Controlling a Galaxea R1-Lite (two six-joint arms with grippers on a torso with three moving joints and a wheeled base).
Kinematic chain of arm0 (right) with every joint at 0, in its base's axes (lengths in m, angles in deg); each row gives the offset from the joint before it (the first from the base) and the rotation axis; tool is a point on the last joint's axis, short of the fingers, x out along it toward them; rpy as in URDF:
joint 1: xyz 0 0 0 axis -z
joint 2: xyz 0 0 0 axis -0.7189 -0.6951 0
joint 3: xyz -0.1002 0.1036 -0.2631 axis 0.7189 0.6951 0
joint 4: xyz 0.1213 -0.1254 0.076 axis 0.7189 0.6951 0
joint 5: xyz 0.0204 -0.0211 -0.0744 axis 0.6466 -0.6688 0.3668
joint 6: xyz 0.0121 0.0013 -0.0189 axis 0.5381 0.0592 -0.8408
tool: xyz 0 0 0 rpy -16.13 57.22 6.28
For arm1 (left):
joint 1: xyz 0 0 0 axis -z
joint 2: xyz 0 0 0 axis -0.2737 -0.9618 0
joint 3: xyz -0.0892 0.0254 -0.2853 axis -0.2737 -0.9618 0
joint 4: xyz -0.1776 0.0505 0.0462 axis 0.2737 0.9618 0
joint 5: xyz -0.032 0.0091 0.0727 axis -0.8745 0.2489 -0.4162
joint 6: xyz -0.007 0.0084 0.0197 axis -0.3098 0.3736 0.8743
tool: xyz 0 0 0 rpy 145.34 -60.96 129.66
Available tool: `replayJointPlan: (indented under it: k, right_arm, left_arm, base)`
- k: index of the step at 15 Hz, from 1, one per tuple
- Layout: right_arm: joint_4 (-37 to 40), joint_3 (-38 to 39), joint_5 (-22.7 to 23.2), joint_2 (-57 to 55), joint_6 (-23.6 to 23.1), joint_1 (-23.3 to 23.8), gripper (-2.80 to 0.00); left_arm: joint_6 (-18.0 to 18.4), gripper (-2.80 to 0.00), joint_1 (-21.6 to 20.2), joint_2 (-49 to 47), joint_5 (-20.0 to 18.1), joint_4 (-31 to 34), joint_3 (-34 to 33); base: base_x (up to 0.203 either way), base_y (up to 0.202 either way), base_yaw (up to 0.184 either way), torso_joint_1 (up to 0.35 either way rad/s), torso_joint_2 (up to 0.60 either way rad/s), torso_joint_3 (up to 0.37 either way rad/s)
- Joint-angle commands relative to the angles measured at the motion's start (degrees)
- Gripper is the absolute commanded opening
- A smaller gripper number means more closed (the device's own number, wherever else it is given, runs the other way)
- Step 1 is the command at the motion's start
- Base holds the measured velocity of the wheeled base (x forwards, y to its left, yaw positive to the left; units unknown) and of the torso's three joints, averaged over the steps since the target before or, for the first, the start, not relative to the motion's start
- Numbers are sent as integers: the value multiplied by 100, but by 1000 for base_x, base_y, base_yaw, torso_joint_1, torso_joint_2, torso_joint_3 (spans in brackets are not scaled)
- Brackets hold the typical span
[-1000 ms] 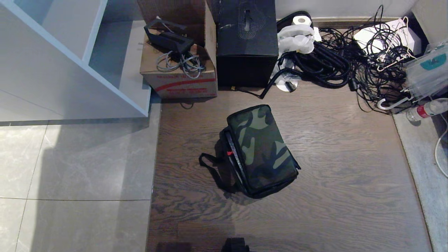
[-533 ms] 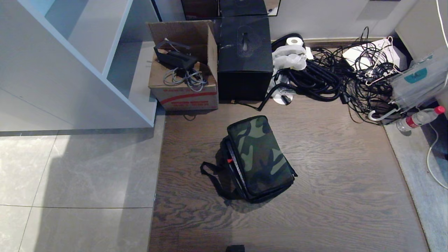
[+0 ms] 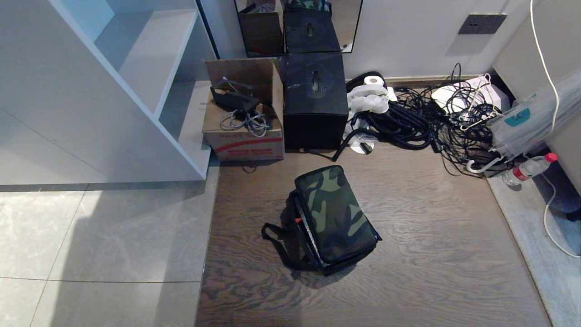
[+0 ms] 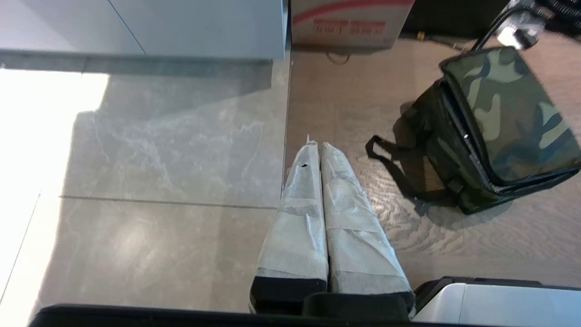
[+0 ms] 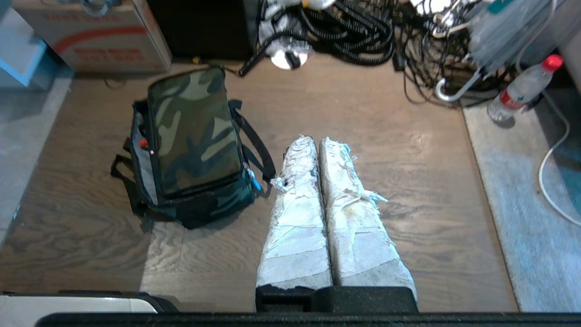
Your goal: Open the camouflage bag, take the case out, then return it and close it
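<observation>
While the camouflage bag [image 3: 333,220] is sitting shut on the wood-grain floor [image 3: 431,254], all of the task is showing as done.

Progress: the lid is lying flat with only a sliver of red at its left edge; the case is not showing anywhere, so I am judging it to be inside. Opening, lifting out, returning and closing are all looking done.

White shelf unit [image 3: 91,91]: standing left of and behind the bag; smooth, flat painted panels.

Cardboard box [image 3: 245,122]: sitting behind the bag, slightly left; matt brown board with a red stripe, flaps up, grey cables coiled inside.

Left gripper [image 4: 315,147]: hanging over the seam between grey tiles and wood, left of the bag and well apart from it; its tape-wrapped fingers are pressing together, holding nothing.

Camouflage bag: boxy and soft, green-brown-black fabric, black trim, a black strap trailing out from its left side.

Tall black box [image 3: 314,106]: standing directly behind the bag; rigid, a line pattern on top.

Right gripper [image 5: 317,145]: hanging over bare wood just right of the bag, not touching it; its frayed, taped fingers are also pressing together, empty.

Cable tangle [image 3: 426,120]: lying behind and right of the bag; black ribbed hose and thin wires.

Water bottle [image 3: 529,168]: lying far right of the bag; clear plastic, red cap.
</observation>
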Motion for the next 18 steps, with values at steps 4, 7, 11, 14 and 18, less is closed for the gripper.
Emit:
replayJointPlan:
  k: [4,7,11,14,18]
  right_arm:
    - [-8,229,1,-19,-4,-2,-280]
    - [-8,229,1,-19,-4,-2,-280]
    - [-8,229,1,-19,-4,-2,-280]
    - [-8,229,1,-19,-4,-2,-280]
    - [-8,229,1,-19,-4,-2,-280]
  left_arm:
    - [-3,-280,-1,0,2,-3,0]
    - [-3,-280,-1,0,2,-3,0]
    - [-11,-280,-1,0,2,-3,0]
    - [-11,-280,-1,0,2,-3,0]
    - [-11,-280,-1,0,2,-3,0]
  base:
    - [0,0,0,0,5,201]
    - [0,0,0,1,3,201]
    - [0,0,0,1,2,199]
    - [0,0,0,2,-1,200]
    - [0,0,0,0,0,207]
